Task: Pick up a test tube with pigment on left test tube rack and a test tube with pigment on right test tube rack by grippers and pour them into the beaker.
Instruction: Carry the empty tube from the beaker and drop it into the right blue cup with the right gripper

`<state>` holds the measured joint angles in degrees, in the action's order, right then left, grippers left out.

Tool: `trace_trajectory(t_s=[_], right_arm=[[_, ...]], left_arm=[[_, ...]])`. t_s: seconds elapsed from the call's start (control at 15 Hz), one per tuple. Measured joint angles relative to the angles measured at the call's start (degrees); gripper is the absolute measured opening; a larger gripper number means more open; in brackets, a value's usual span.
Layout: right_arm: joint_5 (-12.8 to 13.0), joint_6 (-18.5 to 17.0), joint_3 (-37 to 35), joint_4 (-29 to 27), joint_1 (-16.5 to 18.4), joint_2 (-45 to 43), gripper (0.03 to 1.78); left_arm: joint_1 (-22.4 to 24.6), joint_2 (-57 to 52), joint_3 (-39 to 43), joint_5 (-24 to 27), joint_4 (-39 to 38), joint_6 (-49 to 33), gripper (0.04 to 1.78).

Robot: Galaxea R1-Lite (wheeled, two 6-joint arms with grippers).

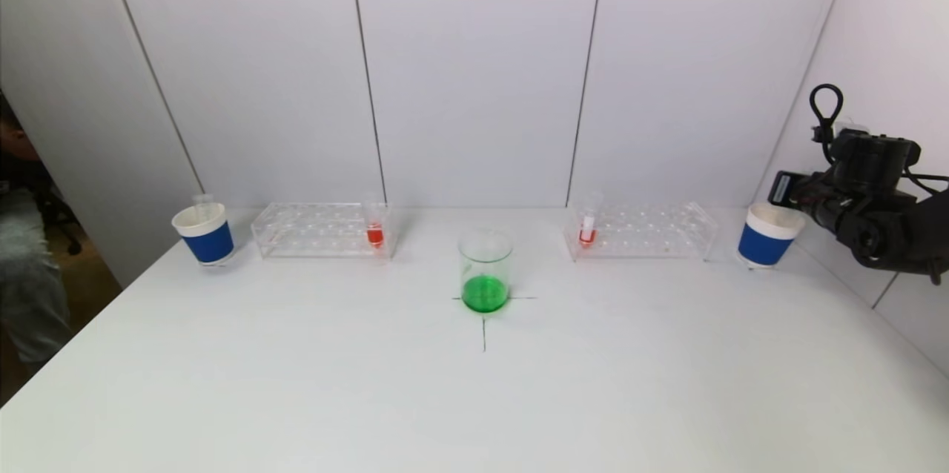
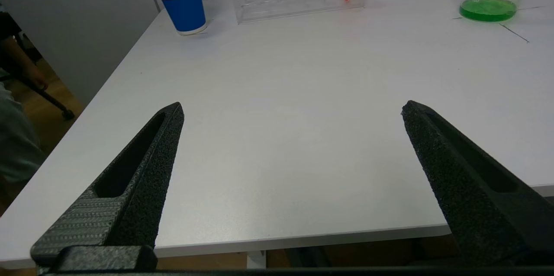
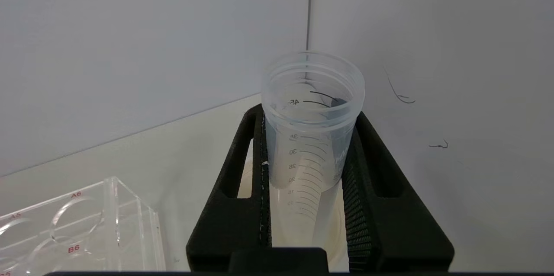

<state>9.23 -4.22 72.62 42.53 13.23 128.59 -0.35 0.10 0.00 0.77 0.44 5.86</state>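
The glass beaker [image 1: 485, 273] holds green liquid at the table's middle. In the left test tube rack [image 1: 311, 230] stands a tube of red pigment [image 1: 375, 234]. The right test tube rack [image 1: 652, 232] holds another tube with red pigment [image 1: 588, 232]. My right gripper [image 3: 307, 113] is shut on an empty clear graduated test tube [image 3: 311, 137], held upright over the right blue cup [image 1: 767, 239]; its lower end is hidden. My left gripper [image 2: 292, 105] hangs open over the table's near left edge, with nothing between its fingers. It is out of the head view.
A second blue cup [image 1: 206, 236] with a clear tube in it stands left of the left rack. Wall panels close the back and the right side. A person sits beyond the table's left edge [image 1: 22, 258]. A black cross is drawn under the beaker.
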Motion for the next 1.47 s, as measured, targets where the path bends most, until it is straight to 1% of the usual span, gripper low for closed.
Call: trace_trajectory(t_s=[0.2, 0.4, 1.47], right_arm=[[-0.1, 0.0, -0.3, 0.7, 0.0, 0.7, 0.53], [-0.3, 0.4, -1.7, 5.6, 0.0, 1.5, 0.53], [-0.3, 0.5, -2.5, 6.0, -0.1, 1.7, 0.53]], left_arm=[[0.0, 0.0, 0.0, 0.0, 0.0, 0.0, 1.76], [0.0, 0.0, 0.0, 0.0, 0.0, 0.0, 1.76], [0.0, 0.0, 0.0, 0.0, 0.0, 0.0, 1.76]])
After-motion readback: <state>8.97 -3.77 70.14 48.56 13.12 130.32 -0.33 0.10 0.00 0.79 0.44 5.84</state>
